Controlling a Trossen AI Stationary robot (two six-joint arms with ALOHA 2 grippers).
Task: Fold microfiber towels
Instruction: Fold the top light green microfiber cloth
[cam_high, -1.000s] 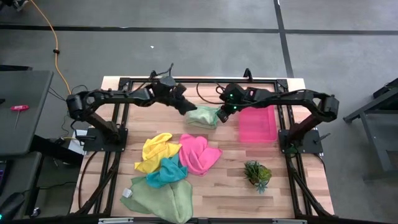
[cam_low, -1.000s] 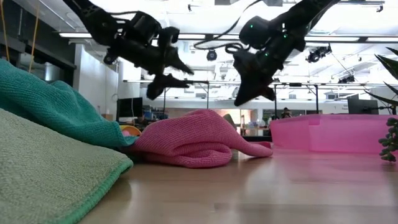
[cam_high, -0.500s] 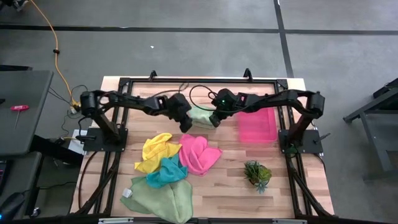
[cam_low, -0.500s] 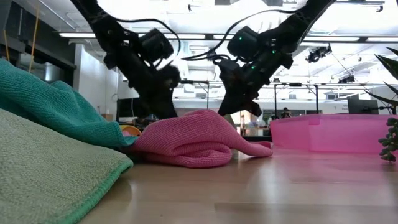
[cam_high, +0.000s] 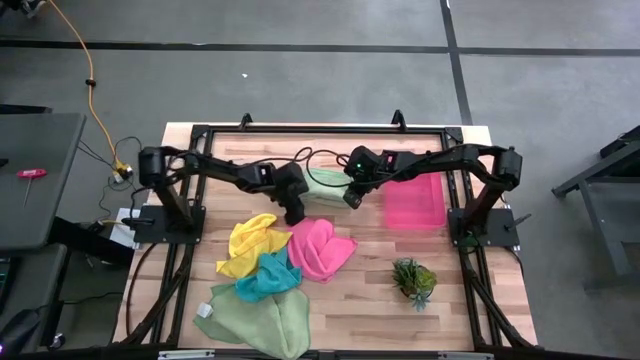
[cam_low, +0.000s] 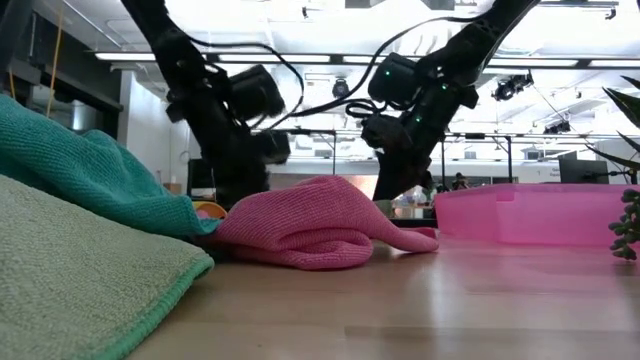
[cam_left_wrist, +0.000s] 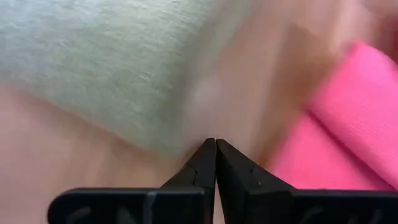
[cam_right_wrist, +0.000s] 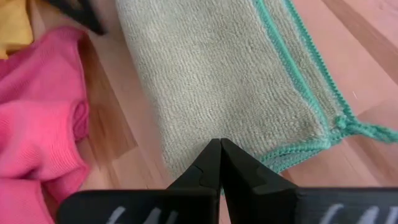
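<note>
Both grippers, left (cam_left_wrist: 216, 144) and right (cam_right_wrist: 220, 144), are shut and empty over the folded green towel (cam_high: 325, 182) at the table's back centre, probably pressing it flat; next, fetching the pink towel (cam_high: 318, 246).

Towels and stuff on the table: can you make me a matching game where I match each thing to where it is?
Things:
1. hot pink towel
2. yellow towel
3. pink tray
4. small green plant

Places:
A. near the front edge, on the right arm's side
B. just under the right arm, toward the back of the table
C. in the middle of the table, in front of both grippers
D. in the colourful pile, on the left arm's side of the hot pink one

Pairs: 1-C, 2-D, 3-B, 4-A
</note>
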